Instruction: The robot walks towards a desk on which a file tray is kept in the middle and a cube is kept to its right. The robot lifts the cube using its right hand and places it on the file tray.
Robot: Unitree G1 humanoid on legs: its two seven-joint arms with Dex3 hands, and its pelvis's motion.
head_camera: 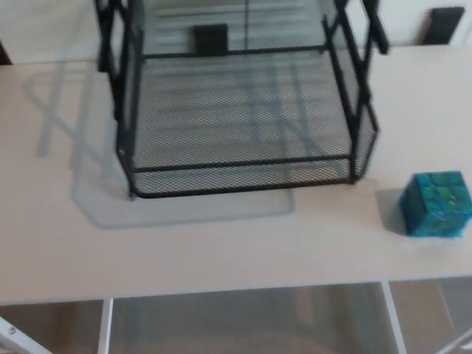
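Where the cube lies: a small blue-green cube with a mottled, glossy surface (436, 204) is seen at the lower right of the frame, resting on the table close to the frame's right edge.
Cube against tray: the cube is set apart from the file tray, to the right of and a little below the tray's front right corner.
File tray: a black wire-mesh file tray (243, 165) is placed at the upper middle of the frame. Its low front rail faces the lower edge, and black upright posts rise at both sides, cut off by the top edge.
Table: a pale beige flat-topped table (221, 251) fills most of the frame. Its front edge runs across the lower part, and white frame bars (393, 317) are seen beneath it.
Shadows: a faint grey shadow (66, 110) of the tray is cast on the table at the left, and a smaller one lies just left of the cube.
Background: a dark rectangular thing (210, 38) is seen through the mesh at the top; what it is cannot be told.
Hands: neither the left hand nor the right hand is shown in the frame, so whether they are released, clenched or grasping cannot be told.
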